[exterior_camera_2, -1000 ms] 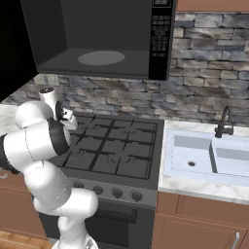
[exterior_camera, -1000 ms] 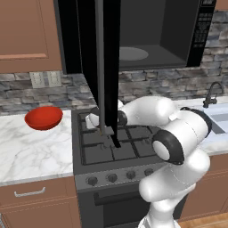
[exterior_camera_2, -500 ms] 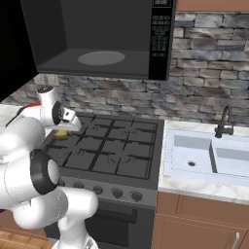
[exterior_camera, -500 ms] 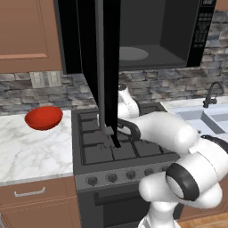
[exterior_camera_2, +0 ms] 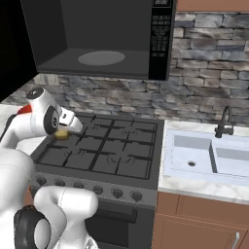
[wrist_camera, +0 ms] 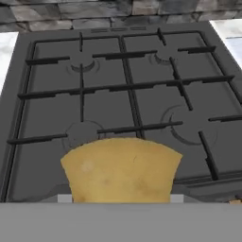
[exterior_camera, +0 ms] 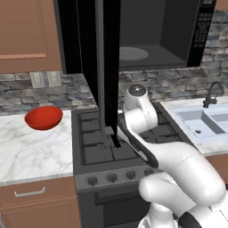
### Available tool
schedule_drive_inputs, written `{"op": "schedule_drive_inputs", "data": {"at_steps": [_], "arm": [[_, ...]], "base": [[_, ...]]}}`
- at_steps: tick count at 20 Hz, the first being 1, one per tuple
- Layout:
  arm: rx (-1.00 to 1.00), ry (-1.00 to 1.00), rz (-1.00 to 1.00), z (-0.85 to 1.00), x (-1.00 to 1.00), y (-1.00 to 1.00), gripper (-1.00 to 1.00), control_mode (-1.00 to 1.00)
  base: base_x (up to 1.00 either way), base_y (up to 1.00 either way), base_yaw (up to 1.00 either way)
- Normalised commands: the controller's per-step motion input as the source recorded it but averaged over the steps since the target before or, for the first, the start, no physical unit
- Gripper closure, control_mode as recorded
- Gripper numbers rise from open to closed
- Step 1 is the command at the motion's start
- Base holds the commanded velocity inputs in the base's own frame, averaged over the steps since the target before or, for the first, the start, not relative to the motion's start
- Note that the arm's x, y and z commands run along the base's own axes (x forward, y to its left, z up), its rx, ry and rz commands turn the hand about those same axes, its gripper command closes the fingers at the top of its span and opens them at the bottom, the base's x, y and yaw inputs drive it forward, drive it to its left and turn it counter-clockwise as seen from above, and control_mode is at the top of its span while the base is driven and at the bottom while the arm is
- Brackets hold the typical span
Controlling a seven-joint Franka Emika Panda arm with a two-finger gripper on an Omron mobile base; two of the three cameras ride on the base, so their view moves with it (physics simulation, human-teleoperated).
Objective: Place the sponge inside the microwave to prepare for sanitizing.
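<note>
Gripping the sponge [wrist_camera: 121, 170], the gripper [exterior_camera_2: 68, 130] has its jaws partly closed on the yellow-tan block, which fills the space between them in the hand view. Hand and sponge [exterior_camera_2: 61, 133] hang above the front left part of the black gas stove [exterior_camera_2: 104, 153], off the grates. Overhead, the microwave [exterior_camera_2: 104, 39] stands with its door [exterior_camera: 104, 67] swung open, round plate [exterior_camera_2: 101, 58] visible inside.

Flat, even rendered light, no clear source, no glare. Microwave [exterior_camera_2: 97, 39] cavity dim, door [exterior_camera: 107, 67] near-black at 12 o'clock. Soft shadows under stove [wrist_camera: 127, 94] grates. Sponge [wrist_camera: 121, 170] at 6 o'clock looks soft, slightly blurred w/ coarse pixels. No edge distortion.
</note>
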Motion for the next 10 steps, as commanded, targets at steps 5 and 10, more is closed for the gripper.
{"op": "schedule_drive_inputs", "data": {"at_steps": [5, 10], "arm": [[0.0, -0.24, -0.04, 0.63, -0.16, -0.46, 1.0, -1.0], [0.02, -0.11, 0.0, 0.58, -0.1, -0.19, 1.0, -1.0]], "base": [[0.0, 0.0, 0.0], [0.0, 0.0, 0.0]]}}
